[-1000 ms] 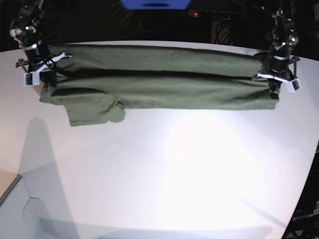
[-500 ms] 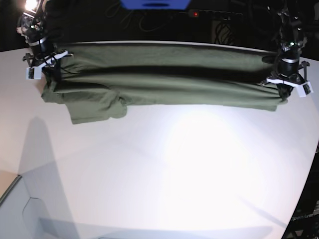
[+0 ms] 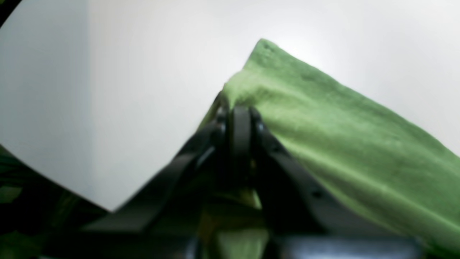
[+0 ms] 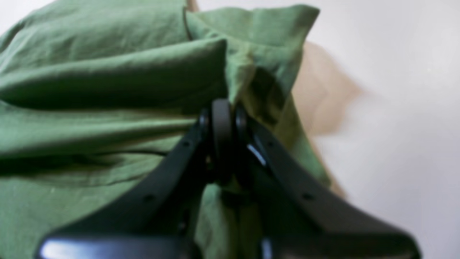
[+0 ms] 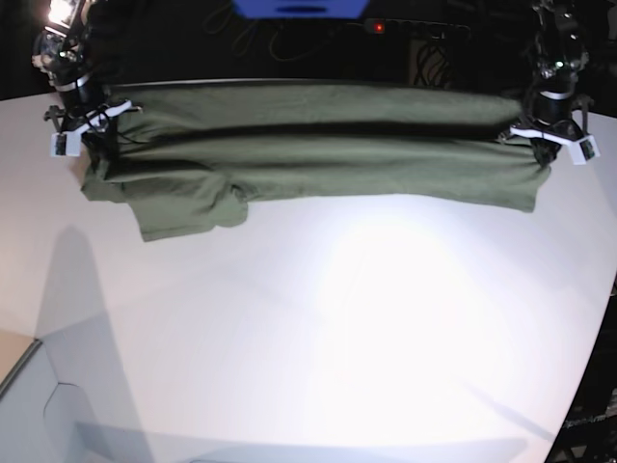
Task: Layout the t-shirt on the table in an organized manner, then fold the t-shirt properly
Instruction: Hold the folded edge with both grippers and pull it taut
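Stretching between both arms, the t-shirt [image 5: 318, 159] hangs over the table [image 5: 318, 328]. The left gripper [image 3: 239, 108] and right gripper [image 4: 222, 104] each clamp its cloth.

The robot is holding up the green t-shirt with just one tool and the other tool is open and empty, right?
Not quite. Both tools are shut on the t-shirt. The right wrist view shows the right tool pinching bunched cloth, and the left wrist view shows the left tool pinching a corner. In the base view the shirt stretches between them over the white table.
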Robot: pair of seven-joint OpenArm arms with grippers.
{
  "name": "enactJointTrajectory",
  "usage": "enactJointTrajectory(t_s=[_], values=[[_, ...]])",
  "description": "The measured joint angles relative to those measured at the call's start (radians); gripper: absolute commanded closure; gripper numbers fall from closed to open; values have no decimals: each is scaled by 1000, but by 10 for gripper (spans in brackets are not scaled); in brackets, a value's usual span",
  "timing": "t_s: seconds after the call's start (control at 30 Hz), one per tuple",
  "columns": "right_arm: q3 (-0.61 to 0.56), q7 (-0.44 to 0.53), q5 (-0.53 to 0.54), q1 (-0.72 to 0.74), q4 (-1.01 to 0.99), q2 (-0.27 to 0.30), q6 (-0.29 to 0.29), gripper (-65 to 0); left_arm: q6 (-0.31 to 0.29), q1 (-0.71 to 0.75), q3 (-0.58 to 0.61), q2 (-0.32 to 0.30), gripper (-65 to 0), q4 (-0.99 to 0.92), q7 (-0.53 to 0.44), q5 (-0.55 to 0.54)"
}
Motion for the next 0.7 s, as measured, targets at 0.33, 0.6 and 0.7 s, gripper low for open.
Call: enactJointTrajectory(t_s=[0.33, 0.6, 0.7], values=[[-26, -5, 0, 8, -2, -2, -1, 0, 1, 23, 0, 0, -3, 172, -9, 0], [-26, -5, 0, 8, -2, -2, -1, 0, 3, 74, 0, 3, -3, 188, -6, 0], [-26, -5, 0, 8, -2, -2, -1, 0, 3, 105, 0, 4, -3, 186, -5, 0]])
